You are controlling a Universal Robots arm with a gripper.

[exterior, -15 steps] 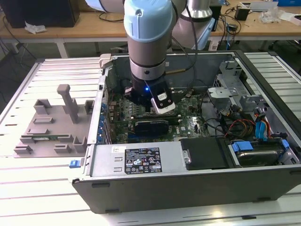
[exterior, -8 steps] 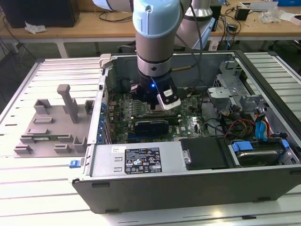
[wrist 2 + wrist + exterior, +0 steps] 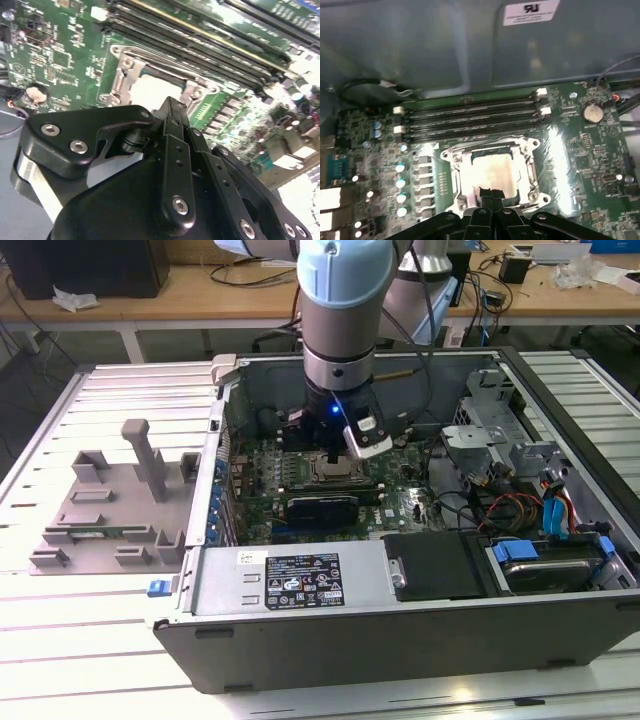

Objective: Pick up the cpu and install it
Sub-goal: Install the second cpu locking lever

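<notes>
A: Where is the small flat square silver-topped cpu (image 3: 491, 170)?

B: In the first wrist view it lies flat inside the larger square metal-framed socket (image 3: 451, 156) on the green motherboard (image 3: 590, 155), with the black memory slots (image 3: 470, 114) at twelve o'clock from it. In the second wrist view the same pale plate (image 3: 150, 91) shows within the frame, just past the black linkage.

A: And the black gripper (image 3: 491, 194)?

B: It hangs directly over the socket; in the exterior view the grey arm (image 3: 338, 310) reaches down into the open grey computer case (image 3: 300, 635), its tip (image 3: 334, 456) at the socket. The fingers look drawn together into one narrow tip, and nothing shows between them.

A: So how far along is it?

B: I judge the placing done: the chip sits in the socket and is not held. Whether it is fully seated I cannot tell. The socket's frame looks open, so no clamping shows. At nine o'clock from the case, the grey moulded fixture tray (image 3: 110, 502) stands on the table.
</notes>
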